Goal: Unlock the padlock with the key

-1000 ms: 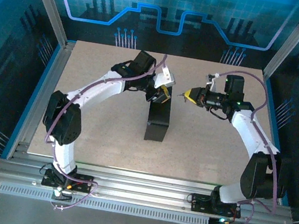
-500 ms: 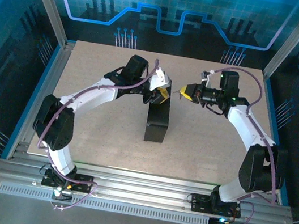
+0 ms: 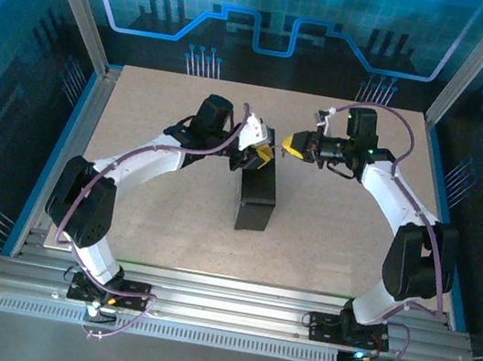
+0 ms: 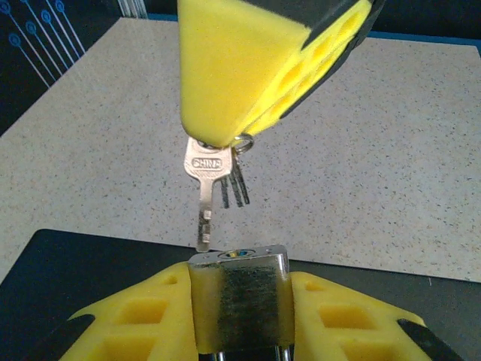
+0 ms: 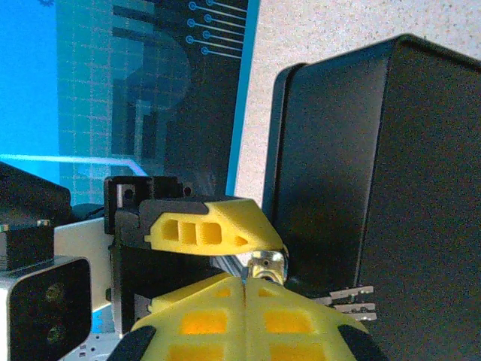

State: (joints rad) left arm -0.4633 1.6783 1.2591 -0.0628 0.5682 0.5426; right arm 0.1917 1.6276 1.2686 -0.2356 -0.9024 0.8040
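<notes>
Just above the padlock (image 4: 239, 265) clamped in the left gripper (image 4: 239, 316), the key (image 4: 204, 197) pinched by the right gripper (image 5: 246, 281) hangs off-centre; pushing down now could miss and skid.

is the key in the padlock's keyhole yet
No, the key hangs outside the padlock, its tip off to the left of the keyhole.

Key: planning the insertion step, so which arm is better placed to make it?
Right. The right pincer grips the key, blade pointing down just above the padlock; the left pincer clamps the padlock and should hold steady.
</notes>
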